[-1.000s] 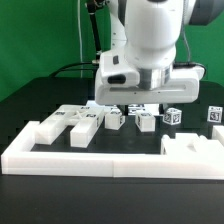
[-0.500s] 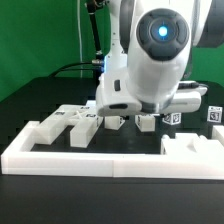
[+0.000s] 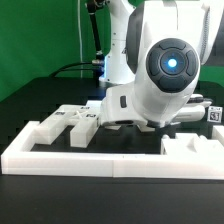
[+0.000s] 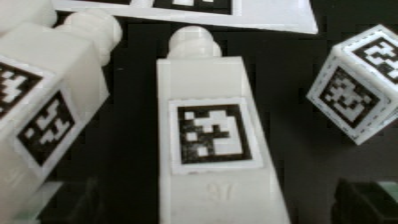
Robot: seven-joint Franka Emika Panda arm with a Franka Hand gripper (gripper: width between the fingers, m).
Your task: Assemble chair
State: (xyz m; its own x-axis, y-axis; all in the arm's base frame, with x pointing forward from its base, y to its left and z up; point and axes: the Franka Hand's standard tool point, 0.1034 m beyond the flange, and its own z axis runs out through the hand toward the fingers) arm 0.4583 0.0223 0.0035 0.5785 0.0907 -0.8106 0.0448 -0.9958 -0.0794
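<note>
Hovering over the chair leg (image 4: 214, 140) with my gripper (image 4: 217, 203) spread wide, I hold nothing; one dark fingertip (image 4: 75, 203) shows on each side of the leg's near end, and I judge both to be clear of it. The leg lies flat on the black table (image 3: 30, 95), tag up, its narrowed tip pointing toward the marker board (image 4: 196, 8). A second white part (image 4: 54, 100) lies just beside it on one side, slanted toward it, and a tagged block (image 4: 365, 80) sits near the other side. In the exterior view my own arm (image 3: 165, 75) hides the leg and my fingers; I see the grooved white slabs (image 3: 75, 122) toward the exterior view's left, behind the border rail (image 3: 100, 158) along the table's front edge. To do this pick well, I think I should drop straight down, centred across the leg's narrow width, keeping the finger next to the slanted part from nudging it. I would close only once both pads are below the top face, and grip near the tag so the leg stays level
</note>
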